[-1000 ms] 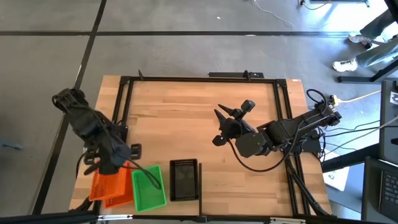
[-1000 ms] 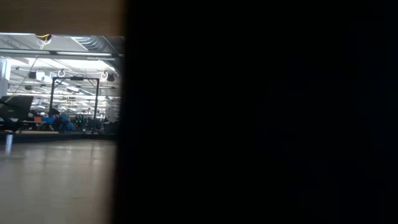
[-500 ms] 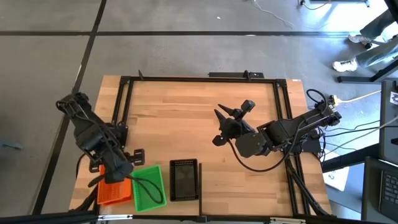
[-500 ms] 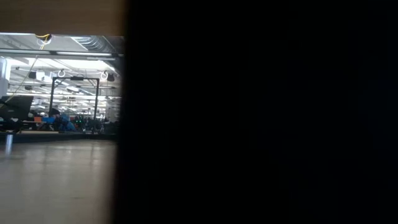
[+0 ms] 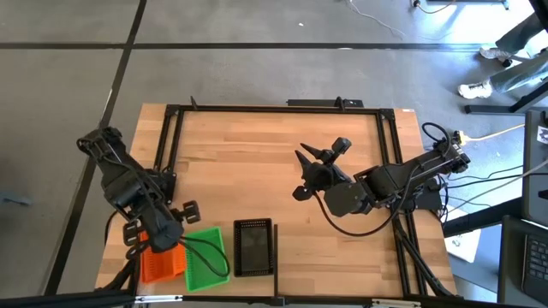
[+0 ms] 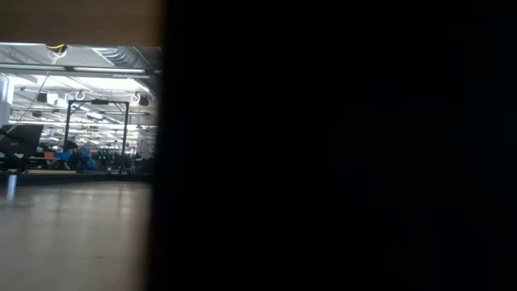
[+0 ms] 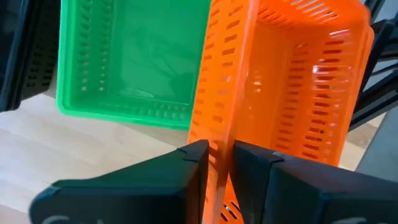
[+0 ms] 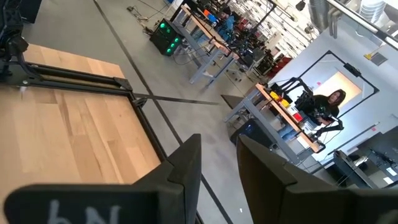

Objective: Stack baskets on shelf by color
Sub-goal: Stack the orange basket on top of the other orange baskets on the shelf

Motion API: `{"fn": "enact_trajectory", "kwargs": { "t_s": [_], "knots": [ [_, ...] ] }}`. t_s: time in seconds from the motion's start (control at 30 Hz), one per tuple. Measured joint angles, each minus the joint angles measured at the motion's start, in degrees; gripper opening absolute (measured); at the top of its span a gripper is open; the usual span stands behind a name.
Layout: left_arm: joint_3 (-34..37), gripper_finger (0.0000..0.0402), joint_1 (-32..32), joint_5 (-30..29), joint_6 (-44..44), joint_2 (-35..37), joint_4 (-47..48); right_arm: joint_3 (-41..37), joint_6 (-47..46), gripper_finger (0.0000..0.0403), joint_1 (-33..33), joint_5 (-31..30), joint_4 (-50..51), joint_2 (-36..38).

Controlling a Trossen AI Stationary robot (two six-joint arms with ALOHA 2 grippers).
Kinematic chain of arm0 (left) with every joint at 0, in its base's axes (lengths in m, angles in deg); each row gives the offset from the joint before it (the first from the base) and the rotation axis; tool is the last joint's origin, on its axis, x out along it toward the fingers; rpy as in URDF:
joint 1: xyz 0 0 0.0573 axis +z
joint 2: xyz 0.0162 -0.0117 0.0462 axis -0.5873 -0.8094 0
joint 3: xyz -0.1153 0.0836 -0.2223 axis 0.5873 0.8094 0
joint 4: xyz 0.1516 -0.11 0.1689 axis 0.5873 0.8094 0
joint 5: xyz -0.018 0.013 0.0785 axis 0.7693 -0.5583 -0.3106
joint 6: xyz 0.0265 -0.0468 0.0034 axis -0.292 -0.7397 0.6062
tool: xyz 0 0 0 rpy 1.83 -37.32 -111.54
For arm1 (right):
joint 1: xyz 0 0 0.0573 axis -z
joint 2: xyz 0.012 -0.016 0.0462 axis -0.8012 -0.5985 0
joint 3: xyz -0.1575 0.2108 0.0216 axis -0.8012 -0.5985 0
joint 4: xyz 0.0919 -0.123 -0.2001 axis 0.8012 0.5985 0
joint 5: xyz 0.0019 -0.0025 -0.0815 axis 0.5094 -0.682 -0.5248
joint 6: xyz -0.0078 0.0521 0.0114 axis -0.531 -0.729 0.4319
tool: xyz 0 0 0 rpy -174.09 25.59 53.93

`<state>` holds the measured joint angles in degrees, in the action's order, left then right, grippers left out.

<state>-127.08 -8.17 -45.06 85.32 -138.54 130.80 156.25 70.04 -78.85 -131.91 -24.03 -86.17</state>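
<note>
Wooden table (image 5: pixel 257 162), orange basket (image 5: pixel 161 263) tilted, long side alongside green basket (image 5: pixel 204 259)

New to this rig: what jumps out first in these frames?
The bright orange lattice plastic basket at the table's near-left corner, its wall between the left gripper fingers. Touching it, a bright green lattice basket, then a black basket. The right gripper hangs open mid-table, empty.

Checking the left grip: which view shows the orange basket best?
The left wrist view: the orange basket fills much of its right half, its wall between the left gripper's fingers. The high view shows it partly under the arm. The low and right wrist views show none.
</note>
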Motion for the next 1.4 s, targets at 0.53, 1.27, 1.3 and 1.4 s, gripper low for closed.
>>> {"fn": "enact_trajectory", "kwargs": {
  "t_s": [0.53, 1.27, 1.3, 1.4],
  "knots": [
    [0.00, 0.0029, -1.22, 4.58, -3.59, 0.68, 0.85, 0.00, 1.32, 0.0106, 0.00, 0.00, 0.02, 0.00],
    [-9.88, 0.0014, 0.03, 0.16, -5.08, -0.09, 0.36, 0.00, -7.32, 0.0106, -0.03, 46.39, -0.02, 0.04],
    [-9.76, 0.0011, 0.35, 0.59, -4.75, -0.48, -0.28, 0.00, -8.03, 0.0106, -0.04, 47.48, -0.08, 0.04],
    [-8.79, 0.0005, 1.16, 3.58, -4.61, -1.59, -1.47, 0.00, -9.68, 0.0106, -0.04, 48.57, -0.27, 0.04]
  ]
}}
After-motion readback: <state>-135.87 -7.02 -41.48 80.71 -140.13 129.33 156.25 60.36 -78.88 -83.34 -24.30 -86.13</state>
